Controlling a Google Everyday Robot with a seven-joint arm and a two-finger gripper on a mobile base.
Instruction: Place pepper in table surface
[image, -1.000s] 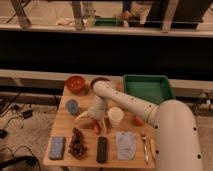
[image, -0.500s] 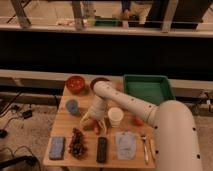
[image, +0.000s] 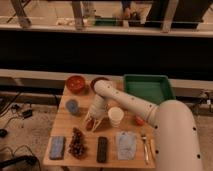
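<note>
The slim red-orange pepper (image: 90, 125) is right at the tip of my gripper (image: 94, 121), low over the light wooden table surface (image: 62, 125), left of centre. I cannot tell whether the pepper rests on the wood or is held just above it. The white arm reaches in from the lower right and bends down to this spot, hiding part of the table behind it.
A white cup (image: 115, 116) stands just right of the gripper, with a round orange fruit (image: 139, 120) beyond. A dark grape bunch (image: 76, 142), blue sponge (image: 57, 147) and black bar (image: 102, 149) lie in front. A blue cup (image: 72, 106), red bowl (image: 76, 83) and green tray (image: 147, 87) are behind.
The gripper has stayed low at almost the same spot by the white cup, with the pepper at its tip. Nothing else on the table has moved.
</note>
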